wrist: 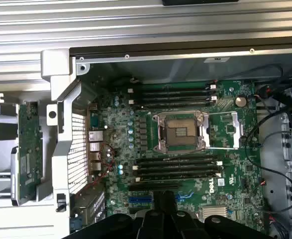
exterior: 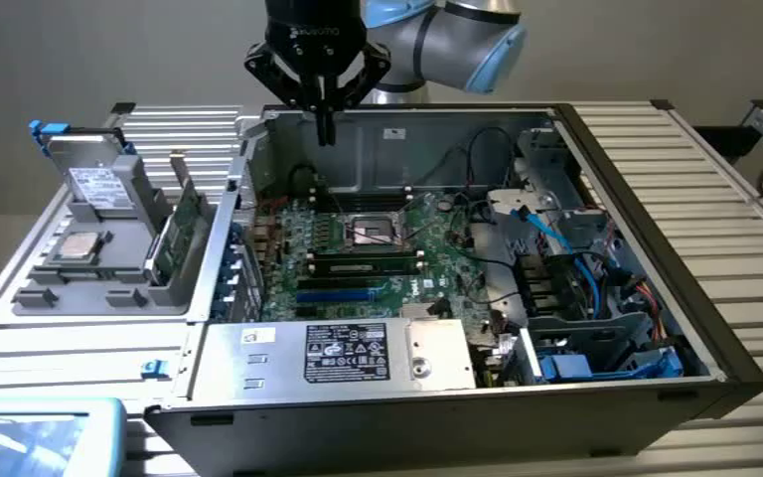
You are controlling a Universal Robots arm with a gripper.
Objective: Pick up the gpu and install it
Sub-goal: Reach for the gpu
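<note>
So the robot's black two-finger gripper is hanging over the motherboard in the open black tower computer case, tips pointing down just above rim height. In the exterior view the fingers look pinched together with nothing between them, so it's empty-handed.

The gpu, the thin green expansion card, isn't in the machine yet. It's standing on edge in the grey plastic parts rack just outside the case on the exterior view's left, well apart from the gripper. The wrist view catches it too, edge-up beside the case's rear wall.

Inside, the green motherboard is wide open, with the empty silver CPU socket in the middle and the blue expansion slot sitting free.

Best guess: this is the very start, the approach before the pick, with nothing grabbed. Getting hold of the card would mean the fingers spreading first and lining up across the card's thin top edge, and the rack's other parts sit close by, so there's not much room for sloppy aim
</note>
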